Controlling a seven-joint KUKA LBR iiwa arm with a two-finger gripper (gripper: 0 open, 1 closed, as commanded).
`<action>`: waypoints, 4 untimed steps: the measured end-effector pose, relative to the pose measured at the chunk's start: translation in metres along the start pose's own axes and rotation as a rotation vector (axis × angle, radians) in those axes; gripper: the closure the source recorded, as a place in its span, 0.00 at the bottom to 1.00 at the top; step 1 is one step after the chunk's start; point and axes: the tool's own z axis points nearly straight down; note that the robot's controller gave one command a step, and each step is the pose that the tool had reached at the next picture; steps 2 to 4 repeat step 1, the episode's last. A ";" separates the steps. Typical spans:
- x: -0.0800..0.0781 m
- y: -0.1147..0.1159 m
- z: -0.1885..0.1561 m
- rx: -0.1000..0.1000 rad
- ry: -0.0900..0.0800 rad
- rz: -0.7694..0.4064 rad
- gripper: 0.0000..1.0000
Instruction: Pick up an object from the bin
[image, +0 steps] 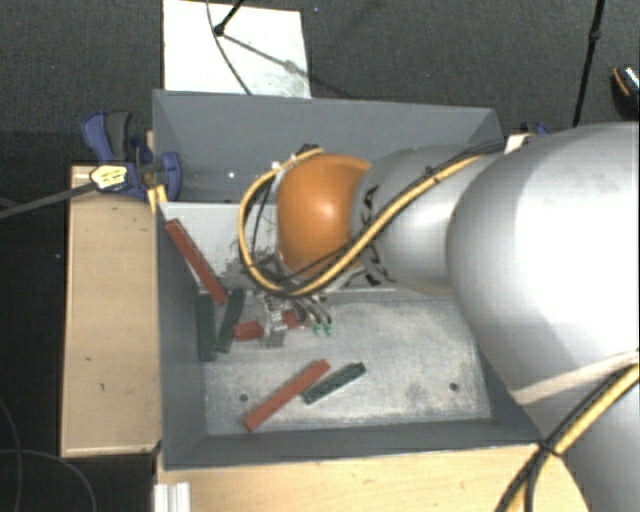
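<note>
Tool (283, 325) low in the bin's (420, 370) left half.
It hangs over a short red bar (250, 330); I cannot tell its opening.

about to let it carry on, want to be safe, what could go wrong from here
1. The short red piece lies right beside two dark green bars, so a grab there may catch several or push them aside.
2. The gripper hides part of the short red piece, so a miss would be hard to see.
3. The long red bar seems to lean on the left wall nearby; a nudge might topple it.
</note>
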 end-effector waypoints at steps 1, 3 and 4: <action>0.016 -0.020 -0.148 0.000 -0.008 -0.109 1.00; 0.016 -0.020 -0.148 0.000 -0.008 -0.109 1.00; 0.016 -0.020 -0.148 0.000 -0.008 -0.109 1.00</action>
